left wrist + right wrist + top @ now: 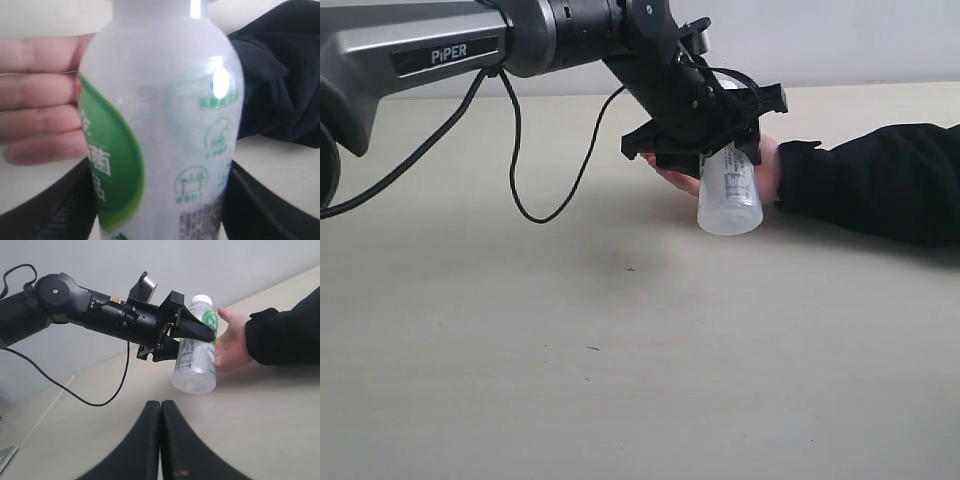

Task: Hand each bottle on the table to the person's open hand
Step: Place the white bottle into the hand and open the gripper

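Observation:
A white-green bottle (730, 195) with a white cap (201, 300) hangs tilted above the table (620, 380), its base lowest. My left gripper (705, 140) is shut on its upper body, and a black finger (55, 210) presses each side of the bottle (165, 125). The person's open hand (770, 170) lies right behind the bottle with its fingers (40, 100) side by side. Whether palm and bottle touch I cannot tell. From the right wrist, the bottle (196, 360) sits beside the hand (232, 342). My right gripper (161, 410) is shut and empty, well above the table.
The person's arm in a black sleeve (880, 180) rests on the table from the right. A black cable (520, 170) loops down from the left arm (440, 50). A grey wall (150, 260) stands behind the table.

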Robot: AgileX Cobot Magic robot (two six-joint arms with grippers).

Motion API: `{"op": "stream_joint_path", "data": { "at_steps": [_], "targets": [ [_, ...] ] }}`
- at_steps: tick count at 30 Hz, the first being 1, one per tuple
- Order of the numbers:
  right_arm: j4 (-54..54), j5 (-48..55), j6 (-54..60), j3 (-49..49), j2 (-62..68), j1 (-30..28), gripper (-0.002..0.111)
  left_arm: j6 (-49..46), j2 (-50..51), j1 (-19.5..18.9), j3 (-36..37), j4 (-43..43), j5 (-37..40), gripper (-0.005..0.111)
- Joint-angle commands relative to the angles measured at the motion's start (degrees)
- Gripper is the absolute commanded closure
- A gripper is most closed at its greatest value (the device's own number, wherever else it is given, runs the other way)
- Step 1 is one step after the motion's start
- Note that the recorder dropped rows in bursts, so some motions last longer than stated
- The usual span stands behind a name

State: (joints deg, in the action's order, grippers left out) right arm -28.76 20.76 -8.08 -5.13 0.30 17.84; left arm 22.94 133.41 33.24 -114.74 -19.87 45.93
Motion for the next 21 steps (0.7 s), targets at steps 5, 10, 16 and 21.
{"op": "stream_joint_path", "data": {
  "at_steps": [5, 10, 16, 21],
  "targets": [
    [0.4, -0.05, 0.34, 0.18, -0.3, -0.29, 0.107, -0.1, 1.79, -1.31, -0.53, -0.31, -1.24, 0.107],
    [0.4, -0.05, 0.34, 0.18, -0.3, -0.29, 0.107, -0.1, 2.9, -1.31, -0.53, -0.68, -1.23, 0.107],
    [0.4, -0.05, 0.34, 0.18, -0.3, -0.29, 0.107, -0.32, 4.2, -1.31, -0.53, -0.93, -2.01, 0.107],
    [0.4, -0.05, 0.34, 0.18, -0.3, -0.29, 0.107, -1.83, 4.2, -2.49, -4.67, -3.21, 0.91, 0.107]
  ]
}}
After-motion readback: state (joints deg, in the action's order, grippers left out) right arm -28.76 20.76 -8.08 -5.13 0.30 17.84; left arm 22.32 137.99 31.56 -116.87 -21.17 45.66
